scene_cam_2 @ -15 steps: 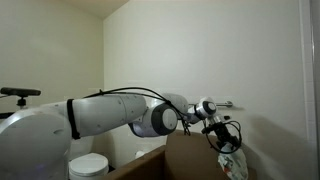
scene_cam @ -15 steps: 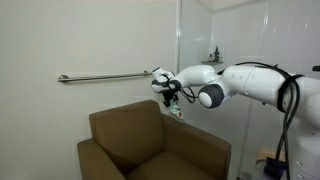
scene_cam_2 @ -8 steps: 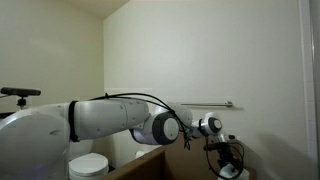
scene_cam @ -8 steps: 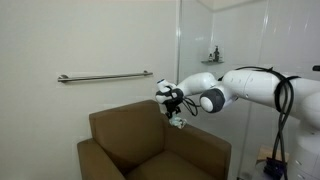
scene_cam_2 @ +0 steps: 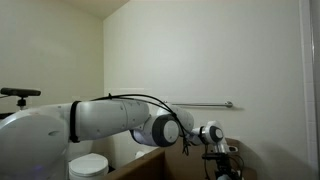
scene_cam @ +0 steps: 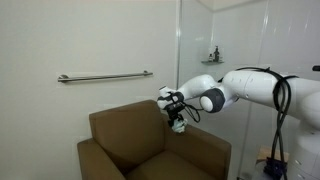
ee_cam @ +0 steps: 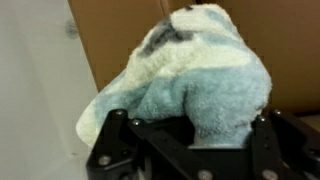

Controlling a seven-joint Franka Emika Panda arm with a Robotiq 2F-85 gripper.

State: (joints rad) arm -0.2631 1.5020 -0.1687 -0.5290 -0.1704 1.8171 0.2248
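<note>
The gripper [scene_cam: 177,120] is clamped tight on a bunched towel [ee_cam: 195,80] (pale blue and cream, filling most of the wrist view). It holds the towel in the air close beside the upper corner of the brown armchair [scene_cam: 125,140]. A metal rail [scene_cam: 105,77] runs along the wall above the chair.

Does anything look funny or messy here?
Yes: a fluffy blue-and-white towel is scrunched into a lump in the shut pincer, by the brown armchair, not spread flat on the wall rail.

1 towel [ee_cam: 190,70], 1 armchair [scene_cam: 125,135], 1 wall rail [scene_cam: 100,77].
</note>
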